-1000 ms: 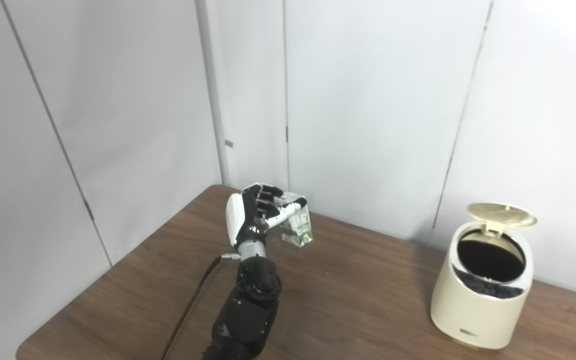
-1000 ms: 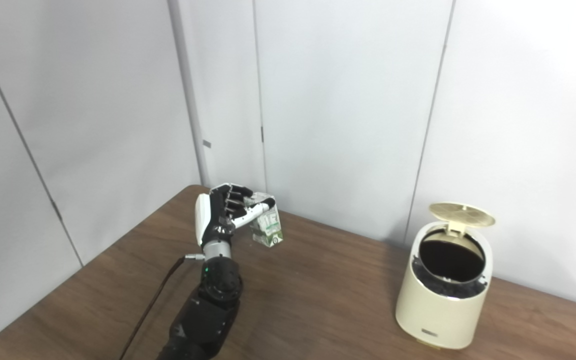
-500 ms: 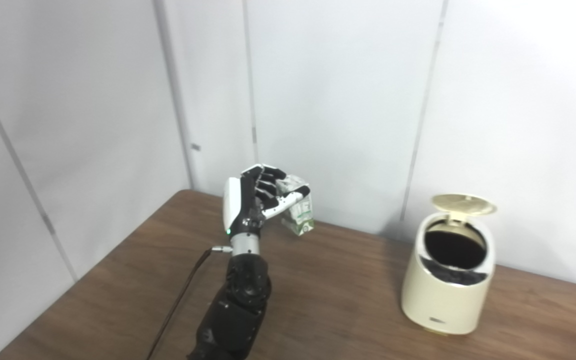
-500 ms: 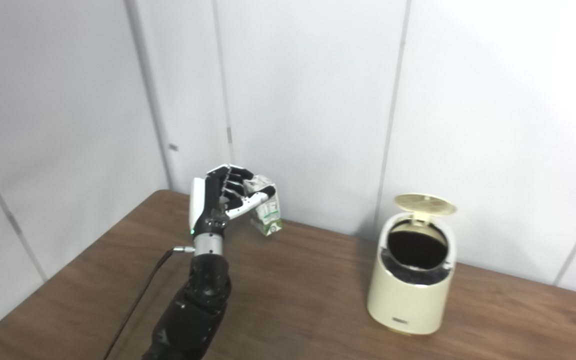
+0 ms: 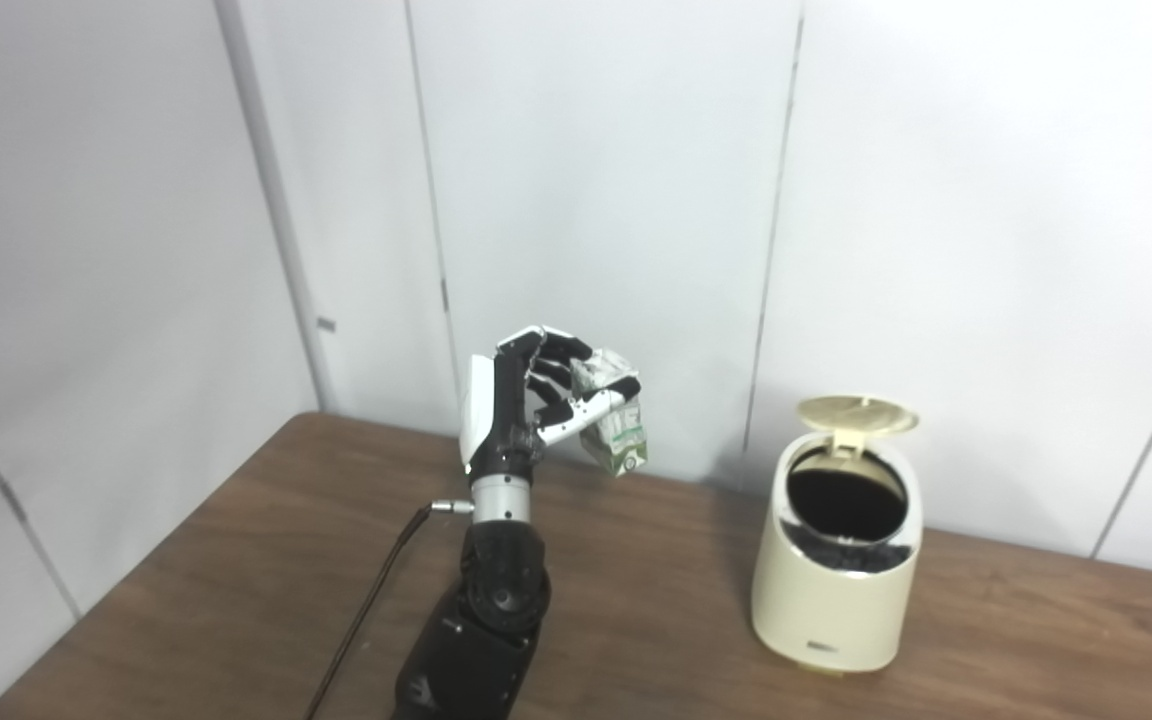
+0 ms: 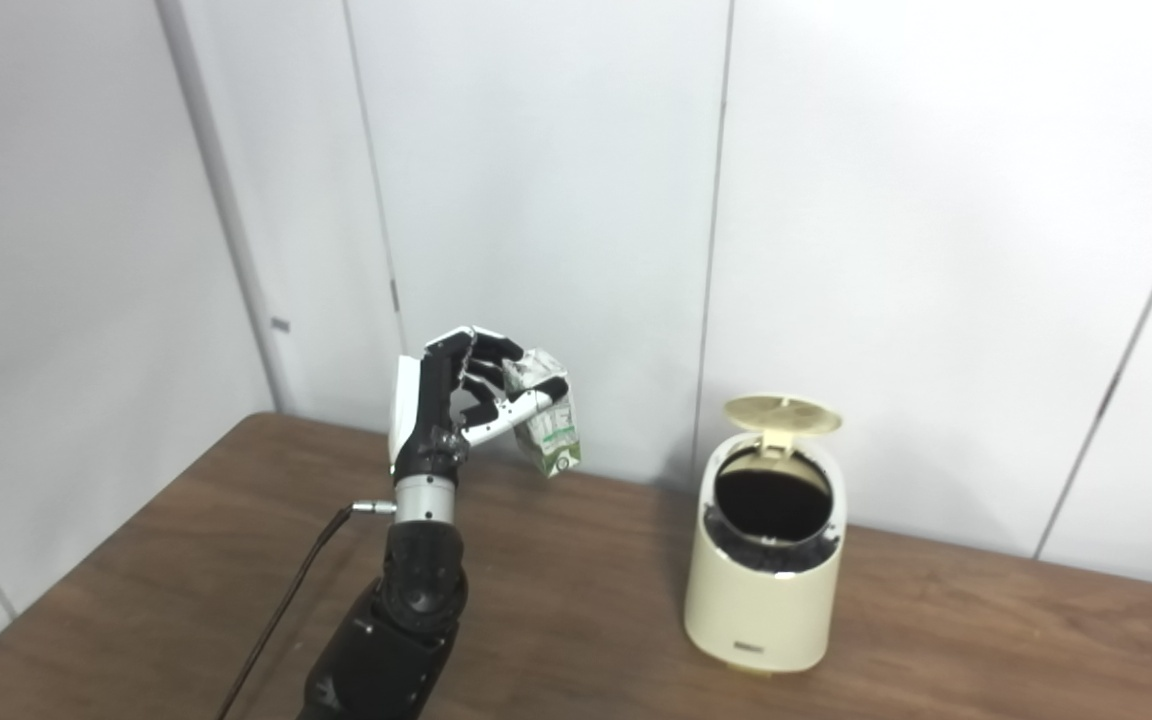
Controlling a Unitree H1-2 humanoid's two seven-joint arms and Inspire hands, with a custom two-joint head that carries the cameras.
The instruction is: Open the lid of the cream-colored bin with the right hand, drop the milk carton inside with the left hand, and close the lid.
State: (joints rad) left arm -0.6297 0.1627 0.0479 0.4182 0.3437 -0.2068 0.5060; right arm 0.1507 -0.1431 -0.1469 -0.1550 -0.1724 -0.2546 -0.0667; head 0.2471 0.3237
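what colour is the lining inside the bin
Black, seen through the open cream bin; clearest in the left eye view.

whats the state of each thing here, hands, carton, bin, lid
left hand: shut on the milk carton, raised above the table
milk carton: held off the table, tilted, left of the bin
cream-colored bin: upright on the table, mouth uncovered, dark inside
lid: flipped up, open
right hand: not in view
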